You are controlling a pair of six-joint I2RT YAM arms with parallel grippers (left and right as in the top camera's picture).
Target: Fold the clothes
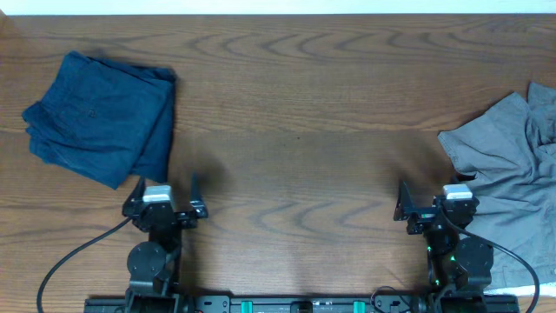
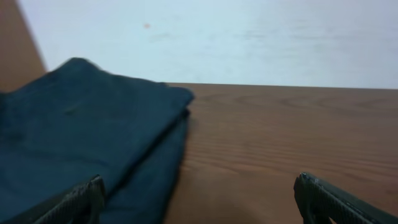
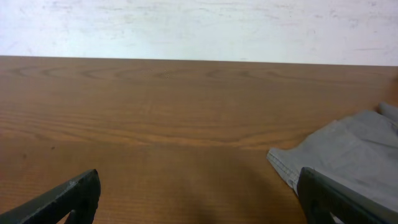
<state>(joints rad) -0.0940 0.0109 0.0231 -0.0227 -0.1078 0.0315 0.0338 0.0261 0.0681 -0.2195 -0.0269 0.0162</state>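
The dark navy-blue shorts (image 1: 100, 117) lie folded in a neat stack at the far left of the wooden table; they fill the left of the left wrist view (image 2: 87, 143). A light grey garment (image 1: 512, 165) lies crumpled at the right edge and shows in the right wrist view (image 3: 348, 155). No coral-red garment is in view. My left gripper (image 1: 167, 187) is open and empty, just in front of the shorts' near right corner (image 2: 199, 199). My right gripper (image 1: 432, 193) is open and empty, just left of the grey garment (image 3: 199, 199).
The wooden table (image 1: 295, 130) stretches between the two garments. A pale wall runs along its far edge (image 3: 199, 28). Cables trail from both arm bases at the near edge.
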